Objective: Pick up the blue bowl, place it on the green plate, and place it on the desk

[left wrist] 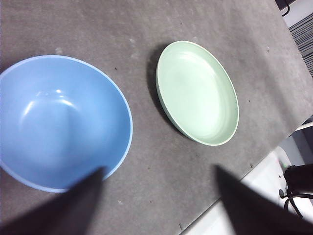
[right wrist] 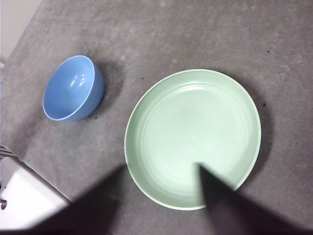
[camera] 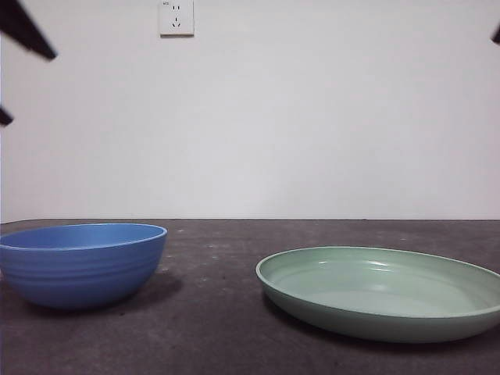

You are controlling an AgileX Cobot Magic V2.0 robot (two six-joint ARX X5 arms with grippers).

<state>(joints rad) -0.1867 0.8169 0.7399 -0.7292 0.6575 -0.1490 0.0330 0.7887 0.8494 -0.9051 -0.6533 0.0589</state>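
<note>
Dark grey-brown and faintly speckled, the desk (camera: pixel 219 312) fills the lower part of my front view and carries both dishes, which sit apart with bare surface between them. The green plate (camera: pixel 383 293) is the widest thing on it, shallow with a raised rim, resting flat on the side opposite the bowl. The blue bowl (camera: pixel 82 266) stands upright on the desk, narrower than the plate, its ridged outside showing in the front view and its inside bare in my wrist views. Neither dish is touched by anything. My left gripper (left wrist: pixel 156 205) hangs above the bowl's side of the desk, its two jaws spread wide with nothing between them; one jaw overlaps the bowl's rim in the picture (only in line of sight, as far as I can judge). My right gripper (right wrist: pixel 161 196) hangs over the near edge of the plate, jaws parted less widely and holding nothing. In the front view the arms show only as black tips at the top corners. A white wall socket (camera: pixel 176 17) sits high on the pale wall behind.
</note>
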